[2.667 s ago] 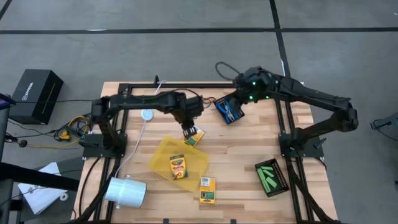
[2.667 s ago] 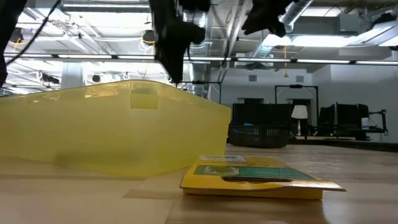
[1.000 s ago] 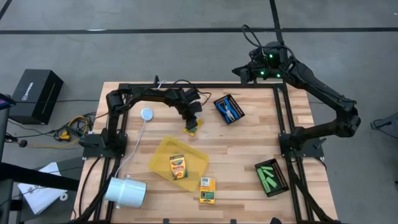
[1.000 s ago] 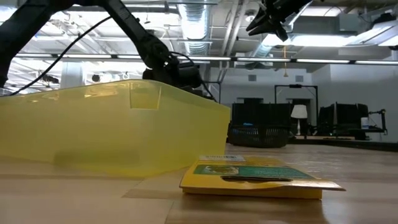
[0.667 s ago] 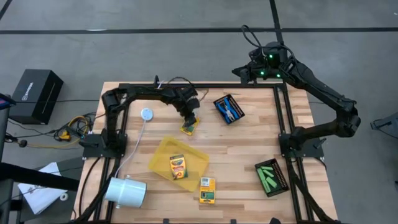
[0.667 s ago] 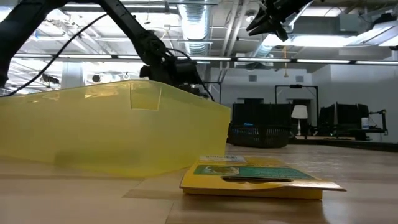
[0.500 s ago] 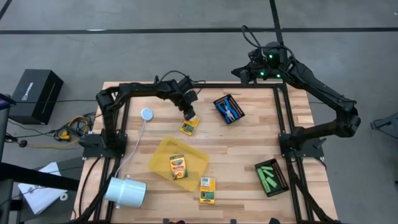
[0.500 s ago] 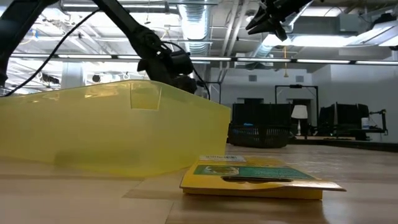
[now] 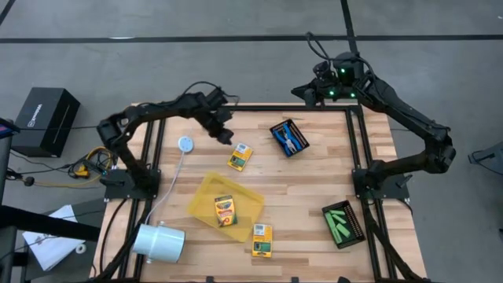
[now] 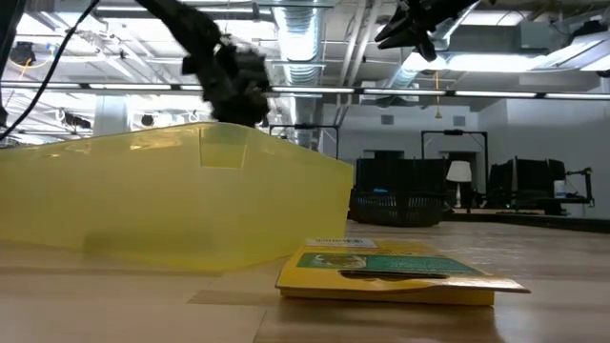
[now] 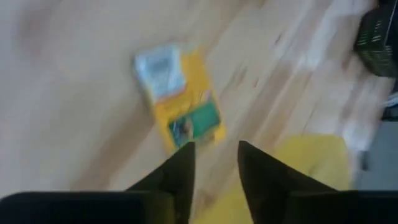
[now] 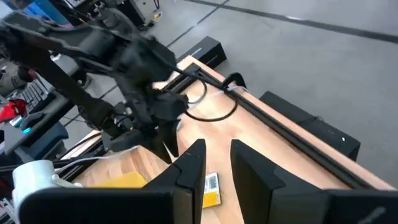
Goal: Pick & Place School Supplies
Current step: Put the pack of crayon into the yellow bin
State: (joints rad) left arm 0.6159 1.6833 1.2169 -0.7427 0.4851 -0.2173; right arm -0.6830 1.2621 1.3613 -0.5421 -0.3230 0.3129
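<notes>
Three yellow-and-green crayon boxes show in the high view. One (image 9: pixel 240 156) lies flat on the table's far half, one (image 9: pixel 225 211) lies in the yellow tray (image 9: pixel 206 194), and one (image 9: pixel 262 240) lies by the near edge and shows close up in the low view (image 10: pixel 391 270). Blue-handled pliers (image 9: pixel 291 139) lie in a black mesh tray, green sticks (image 9: pixel 341 222) in another. My left gripper (image 9: pixel 226 137) hovers open just left of the far crayon box (image 11: pixel 179 114), touching nothing. My right gripper (image 9: pixel 302 93) hangs open, high over the far edge.
A white cup (image 9: pixel 159 241) lies on its side at the near left corner. A small white disc (image 9: pixel 185 145) with a cord sits by the left arm's base. Black frame rails (image 9: pixel 354 149) run along the table's sides. Bare wood lies between the trays.
My left gripper has drawn away from the far crayon box, moving toward the table's left and far edge, its arm swinging out to the left. The box has stayed flat on the wood where the gripper was.
</notes>
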